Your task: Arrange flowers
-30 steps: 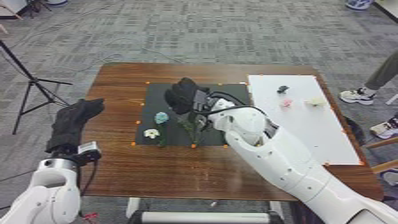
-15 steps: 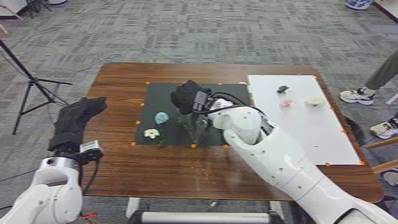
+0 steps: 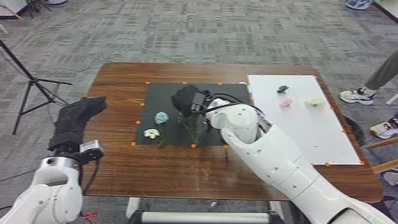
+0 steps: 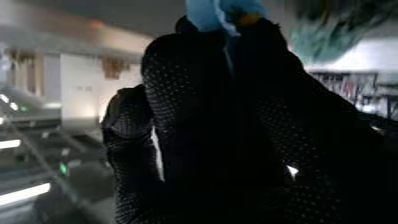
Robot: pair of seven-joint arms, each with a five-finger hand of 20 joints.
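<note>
As right hand (image 3: 188, 98) partly hides mat (image 3: 164, 97), white sheet (image 3: 311, 137).

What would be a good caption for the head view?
Right hand over the black mat, near a blue flower and a white flower.

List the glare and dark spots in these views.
Head view: a faint sheen on the brown table, the white board bright; right wrist view: light strips glaring, the right hand's glove almost black against the brighter room.

Looks like a robotics lab: white robot arms (image 3: 280, 165), wooden table (image 3: 178, 172) with orange markers (image 3: 194, 146), tripod (image 3: 32, 79), grey carpet tiles (image 3: 222, 35).
</note>
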